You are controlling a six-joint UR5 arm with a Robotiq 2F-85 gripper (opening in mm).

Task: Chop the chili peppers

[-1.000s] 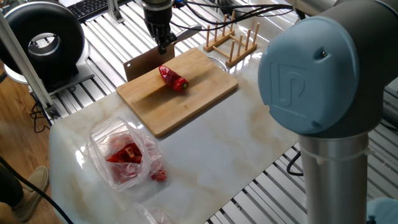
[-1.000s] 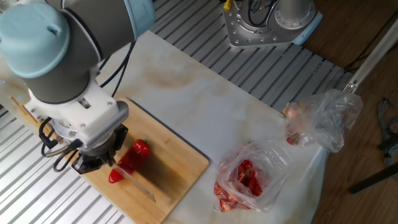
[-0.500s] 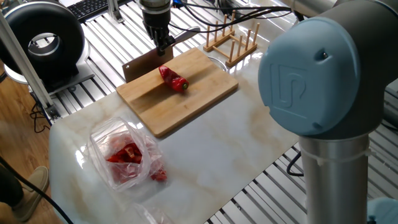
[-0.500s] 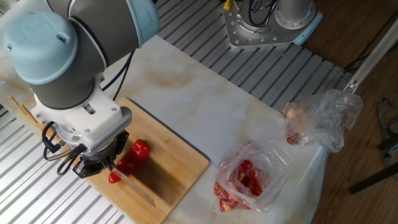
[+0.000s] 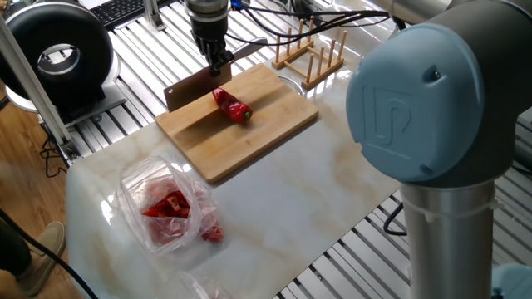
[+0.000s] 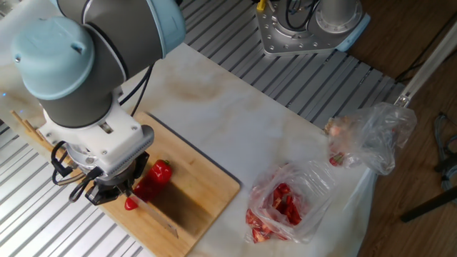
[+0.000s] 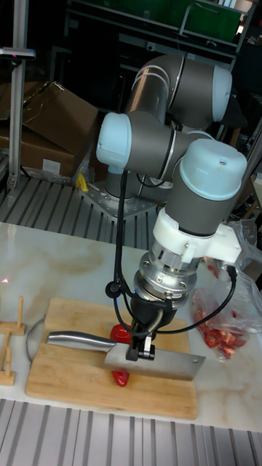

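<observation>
Jaws: clamped on spine of cleaver [image 7: 149,360], gripper [image 7: 143,348] holding blade edge-down, presumably for chopping.
Chili pepper [image 5: 231,105]: on cutting board [image 5: 249,137], under blade, still whole. Long axis crosswise to blade; stem end faces arm's base.

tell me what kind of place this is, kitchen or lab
Probably a robotics lab staged as a kitchen: a bamboo cutting board with a chili pepper sits on a slotted aluminium frame, with a keyboard behind.
</observation>
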